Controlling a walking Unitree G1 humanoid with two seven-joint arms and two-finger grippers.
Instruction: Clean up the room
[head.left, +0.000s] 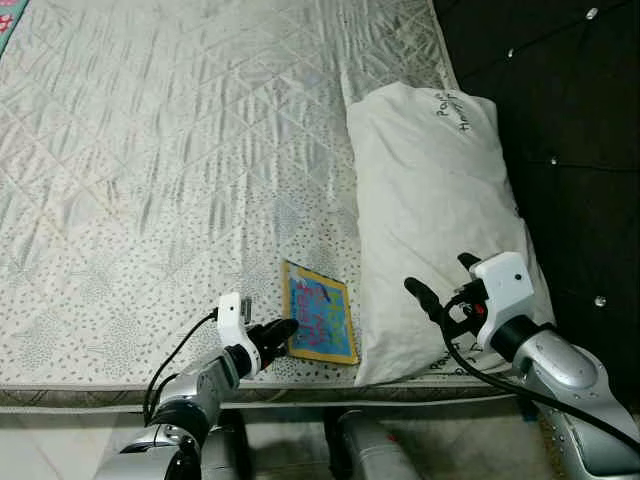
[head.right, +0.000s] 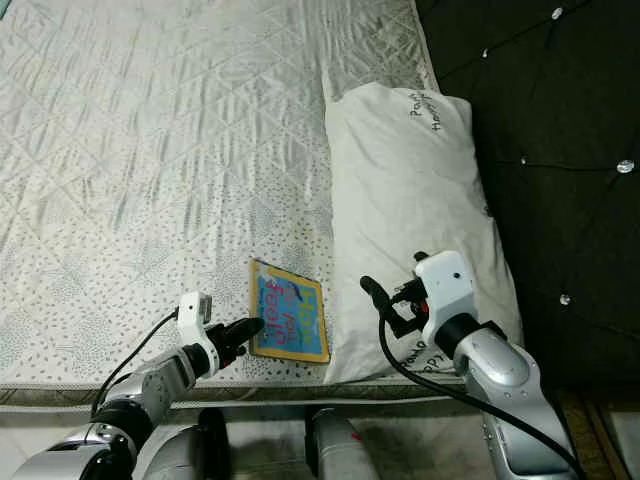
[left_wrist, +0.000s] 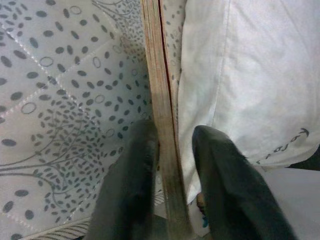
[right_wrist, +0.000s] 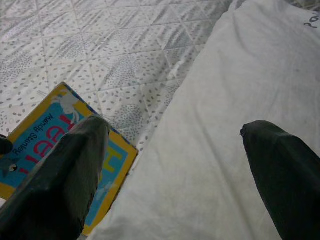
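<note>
A thin book (head.left: 320, 311) with a yellow border and blue cover is seen tilted up off the quilted mattress (head.left: 170, 170), near its front edge and just beside a white pillow (head.left: 435, 210). In the eye views the left gripper (head.left: 283, 331) is placed at the book's near left corner, but the grasp itself is hidden there. It is shown in the left wrist view: the book's edge (left_wrist: 162, 115) is set between the two black fingers (left_wrist: 132, 190), which are closed most of the way onto it. The right gripper (head.left: 440, 285) is held above the pillow's near end, its fingers spread wide and nothing held. In the right wrist view, red lettering on the cover (right_wrist: 55, 145) is made out, along with the pillow's plain cloth (right_wrist: 225, 95).
</note>
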